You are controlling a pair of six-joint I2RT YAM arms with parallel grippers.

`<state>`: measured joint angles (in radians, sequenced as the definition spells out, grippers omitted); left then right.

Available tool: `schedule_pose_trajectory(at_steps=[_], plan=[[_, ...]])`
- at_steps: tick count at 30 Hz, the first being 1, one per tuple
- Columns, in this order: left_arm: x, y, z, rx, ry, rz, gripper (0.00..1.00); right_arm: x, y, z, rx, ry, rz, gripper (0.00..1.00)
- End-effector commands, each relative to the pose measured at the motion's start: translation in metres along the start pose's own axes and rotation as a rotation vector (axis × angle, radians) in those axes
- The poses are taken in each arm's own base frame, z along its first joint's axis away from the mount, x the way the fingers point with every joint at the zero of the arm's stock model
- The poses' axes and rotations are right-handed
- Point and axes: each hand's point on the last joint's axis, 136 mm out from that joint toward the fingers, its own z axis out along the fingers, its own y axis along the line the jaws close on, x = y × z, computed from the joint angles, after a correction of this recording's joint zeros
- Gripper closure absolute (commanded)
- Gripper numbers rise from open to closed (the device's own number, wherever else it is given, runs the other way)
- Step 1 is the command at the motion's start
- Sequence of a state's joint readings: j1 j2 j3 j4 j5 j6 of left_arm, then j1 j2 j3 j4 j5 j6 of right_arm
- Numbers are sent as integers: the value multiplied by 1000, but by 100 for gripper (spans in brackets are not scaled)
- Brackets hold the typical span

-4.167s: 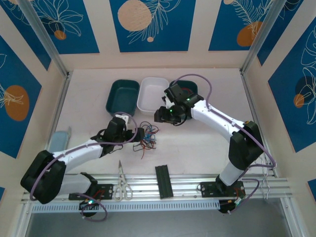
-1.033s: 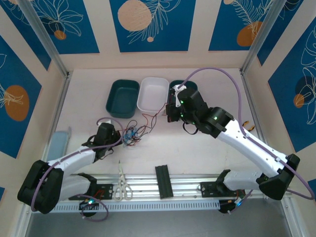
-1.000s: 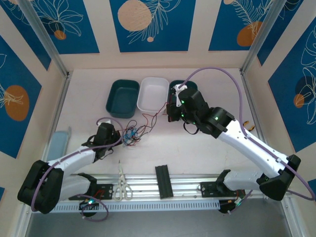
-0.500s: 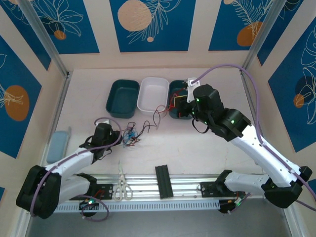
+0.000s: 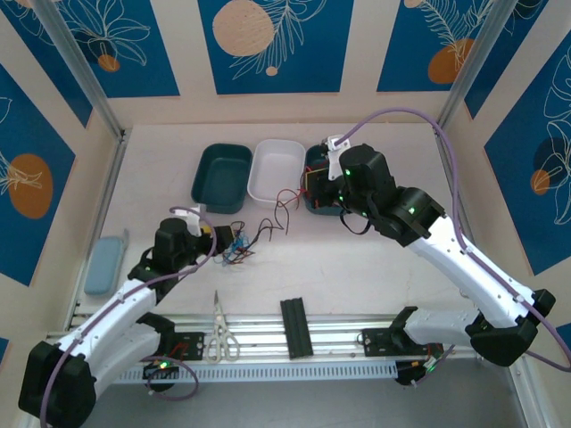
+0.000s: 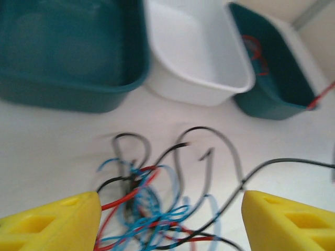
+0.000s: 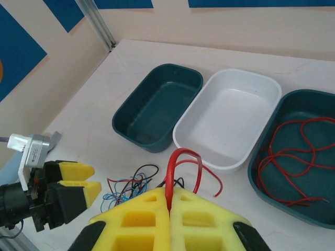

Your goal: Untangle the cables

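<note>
1. The cables (image 5: 239, 244), a red, black and blue tangle, lie on the tabletop (image 5: 357, 259), just in front of the white tray (image 5: 277, 169).
2. The left hand (image 6: 170, 219) stands open, its fingers above the table, short of the tangle.
3. The right hand (image 7: 170, 206) is closed tight on a red cable (image 7: 170, 172).
4. A red coil (image 7: 301, 151) lies in the right green tray (image 7: 309, 104).
</note>
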<state>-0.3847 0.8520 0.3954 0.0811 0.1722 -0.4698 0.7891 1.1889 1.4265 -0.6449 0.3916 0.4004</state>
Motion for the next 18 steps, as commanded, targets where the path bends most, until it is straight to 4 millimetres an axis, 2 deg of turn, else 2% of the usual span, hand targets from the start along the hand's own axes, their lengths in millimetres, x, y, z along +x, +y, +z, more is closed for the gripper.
schedule_pose_trajectory(at_steps=[1,7,12,15,18], plan=[[-32,-60,-9,243,-67,135,27,-9,11,0,-36,-13,-12,100],[-42,-104,2,358,-69,165,25,-9,18,5,-49,-4,-16,100],[-33,-138,18,460,-25,186,23,-9,22,8,-57,3,-19,100],[-26,-150,26,489,2,200,22,-9,24,10,-61,5,-21,100],[-19,-154,32,492,19,201,22,-9,27,12,-67,7,-24,100]])
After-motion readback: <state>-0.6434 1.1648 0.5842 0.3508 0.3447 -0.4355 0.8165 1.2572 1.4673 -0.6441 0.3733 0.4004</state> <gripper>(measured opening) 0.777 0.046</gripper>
